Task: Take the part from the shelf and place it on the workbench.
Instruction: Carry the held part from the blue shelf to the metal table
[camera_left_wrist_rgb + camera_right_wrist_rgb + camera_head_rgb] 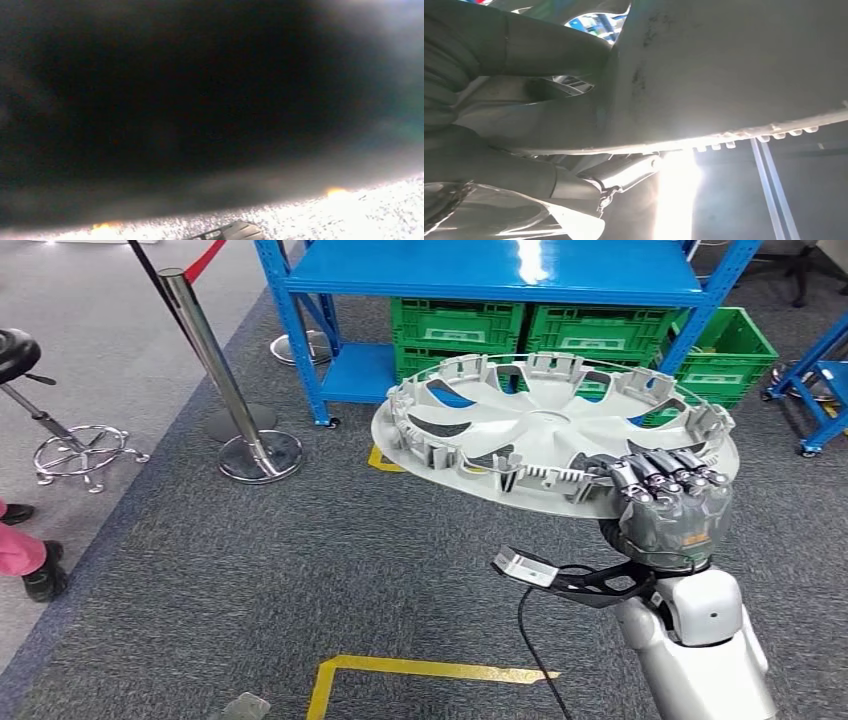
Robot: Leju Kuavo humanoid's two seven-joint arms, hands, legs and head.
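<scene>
right hand [668, 502] grips the part [545, 425], a grey plastic wheel cover, at its rim edge nearest the robot, fingers curled over the lip. the part rides roughly flat, inner side up with its clips showing, in the air in front of the blue shelf [500, 280] and above the carpet floor [250, 570]. green crates [455, 325] sit under the shelf, a steel post [215, 370] stands well to the shelf's left. no desk in view, so judged as the carry stage: part is off the shelf, not yet placed. left hand: cannot tell its state, the left wrist view is dark and blurred. right wrist view has the underside of the part [734, 70] close against the hand [499, 100].

handling guess: light, stiff thin plastic, wide disc. held at one rim point, it probably wants to sag or swing, and the clips could snap if knocked. the rim looks like the only good hold; the spoke openings might work too.
</scene>
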